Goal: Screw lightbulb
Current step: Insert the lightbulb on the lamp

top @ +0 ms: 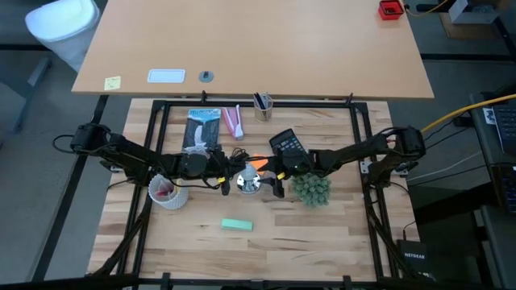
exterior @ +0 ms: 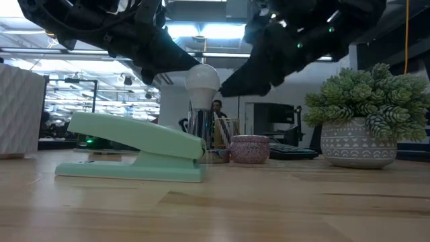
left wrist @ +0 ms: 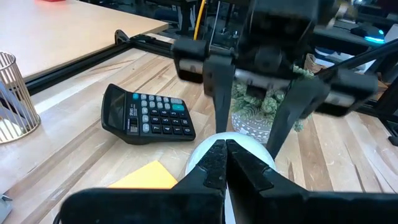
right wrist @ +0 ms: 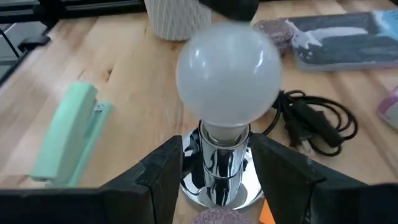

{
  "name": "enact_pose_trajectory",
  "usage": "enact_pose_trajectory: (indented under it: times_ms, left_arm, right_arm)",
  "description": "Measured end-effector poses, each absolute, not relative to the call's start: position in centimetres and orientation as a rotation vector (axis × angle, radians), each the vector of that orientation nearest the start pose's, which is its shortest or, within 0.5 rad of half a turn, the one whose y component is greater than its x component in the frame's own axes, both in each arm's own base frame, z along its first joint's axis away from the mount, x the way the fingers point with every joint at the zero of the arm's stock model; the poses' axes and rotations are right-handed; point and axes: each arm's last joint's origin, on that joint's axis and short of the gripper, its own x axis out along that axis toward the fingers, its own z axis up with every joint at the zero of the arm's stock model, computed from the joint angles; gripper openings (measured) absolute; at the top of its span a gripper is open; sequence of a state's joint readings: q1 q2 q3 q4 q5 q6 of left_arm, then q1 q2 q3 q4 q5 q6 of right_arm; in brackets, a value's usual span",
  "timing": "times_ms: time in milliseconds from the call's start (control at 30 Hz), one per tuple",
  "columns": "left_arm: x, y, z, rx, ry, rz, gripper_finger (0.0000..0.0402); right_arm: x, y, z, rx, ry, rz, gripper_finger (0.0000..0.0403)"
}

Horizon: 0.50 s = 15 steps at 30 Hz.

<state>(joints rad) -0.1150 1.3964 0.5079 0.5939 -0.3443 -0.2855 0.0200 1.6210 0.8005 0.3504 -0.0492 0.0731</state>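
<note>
The lightbulb (right wrist: 228, 71) stands upright in the chrome socket base (right wrist: 219, 180) at the centre of the table (top: 266, 250), so the screwing-in step looks to be in hand. The right end effector (right wrist: 217, 163) is beside the bulb with fingers parted, not visibly clamping, while the left end effector (left wrist: 225, 163), fingers nearly together, sits at the bulb. The next move likely calls for twisting the bulb while bracing the base.

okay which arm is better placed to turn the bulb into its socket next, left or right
Probably the right. The left claw appears shut at the lightbulb's dome, not positioned to twist it. The right claw is open beside the bulb, better suited to turning that.
</note>
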Motion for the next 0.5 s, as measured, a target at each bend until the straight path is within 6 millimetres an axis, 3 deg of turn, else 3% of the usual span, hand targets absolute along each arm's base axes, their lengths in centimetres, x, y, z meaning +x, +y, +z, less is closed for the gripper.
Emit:
enact_pose_trajectory:
  times_ms: [267, 500]
  left_arm:
    - [26.6, -2.1, 18.4, -0.216, 0.252, 0.266, 0.0]
    - [26.6, -2.1, 18.4, -0.218, 0.251, 0.267, 0.0]
  right_arm:
    - [32.6, 0.7, 20.0, 0.07, 0.429, 0.013, 0.0185]
    - [32.6, 0.7, 20.0, 0.069, 0.421, 0.013, 0.0108]
